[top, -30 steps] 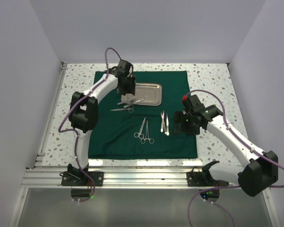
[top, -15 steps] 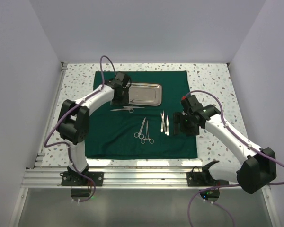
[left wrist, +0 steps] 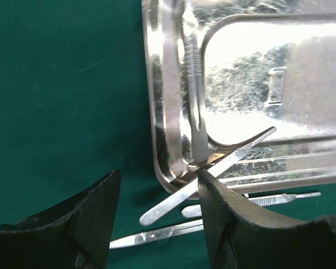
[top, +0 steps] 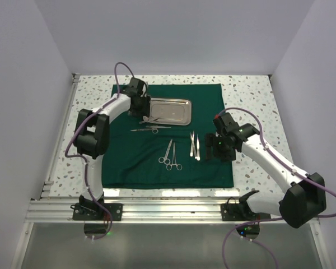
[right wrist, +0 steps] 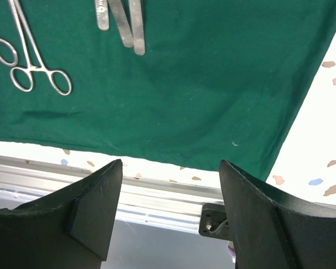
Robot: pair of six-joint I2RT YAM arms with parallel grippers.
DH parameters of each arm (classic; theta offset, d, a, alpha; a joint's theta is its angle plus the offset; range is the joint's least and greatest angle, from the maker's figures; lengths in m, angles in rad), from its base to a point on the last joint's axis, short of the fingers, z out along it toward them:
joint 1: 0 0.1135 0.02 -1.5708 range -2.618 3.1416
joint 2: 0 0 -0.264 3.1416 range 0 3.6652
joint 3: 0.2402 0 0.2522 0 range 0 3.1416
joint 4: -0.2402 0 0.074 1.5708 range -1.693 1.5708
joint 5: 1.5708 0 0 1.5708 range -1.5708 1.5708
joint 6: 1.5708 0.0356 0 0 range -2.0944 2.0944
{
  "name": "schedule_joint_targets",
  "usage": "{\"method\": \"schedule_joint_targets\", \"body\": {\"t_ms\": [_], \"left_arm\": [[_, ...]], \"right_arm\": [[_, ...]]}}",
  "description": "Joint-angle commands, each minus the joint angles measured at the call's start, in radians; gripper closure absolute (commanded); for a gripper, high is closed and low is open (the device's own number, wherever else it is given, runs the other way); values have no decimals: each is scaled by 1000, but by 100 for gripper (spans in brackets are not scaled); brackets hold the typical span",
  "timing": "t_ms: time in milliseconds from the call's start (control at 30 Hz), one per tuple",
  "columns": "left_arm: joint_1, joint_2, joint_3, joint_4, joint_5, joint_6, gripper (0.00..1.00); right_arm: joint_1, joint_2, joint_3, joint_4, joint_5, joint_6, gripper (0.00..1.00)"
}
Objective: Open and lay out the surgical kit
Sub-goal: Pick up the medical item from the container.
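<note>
- Top view: the green cloth [top: 168, 140] lies spread flat on the speckled table [top: 252, 92], with white walls [top: 22, 84] close on both sides and at the back.
- The steel tray [top: 171, 110] sits in the cloth's upper middle. The left gripper [top: 142, 108] hovers at the tray's left end, over loose instruments [top: 154, 119] at its lower left corner.
- Lower on the cloth lie one pair of scissors [top: 145, 130], ringed forceps [top: 170, 156] and tweezers [top: 195, 145]. The cloth's lower left is bare.
- The right gripper [top: 211, 147] hangs just right of the tweezers, near the cloth's right edge.
- Left wrist view: the jaws are spread and hold nothing, with the tray's corner between them. One slim tool [left wrist: 195, 101] lies inside the tray along its wall and another [left wrist: 213, 174] slants across the rim.
- Right wrist view: the jaws are parted and empty above the cloth's near edge. Below that edge run a strip of table and an aluminium rail [right wrist: 157, 196]. The tweezers and forceps lie at upper left, with bare cloth to the right.
</note>
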Motion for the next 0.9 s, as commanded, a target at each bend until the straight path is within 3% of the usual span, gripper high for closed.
{"method": "schedule_joint_targets", "body": {"t_ms": [0, 133, 333, 533, 867], "left_arm": [[5, -7, 60, 109, 203, 110, 39], [-1, -21, 100, 147, 276, 168, 39], [-30, 42, 236, 75, 287, 234, 40], [-101, 143, 327, -48, 170, 312, 42], [-133, 113, 263, -63, 37, 354, 43]], "right_arm": [[-1, 17, 21, -26, 30, 1, 27], [-1, 39, 26, -19, 28, 5, 27], [-1, 65, 37, -3, 28, 12, 27], [-1, 78, 40, 7, 25, 12, 27], [1, 88, 41, 6, 30, -7, 27]]}}
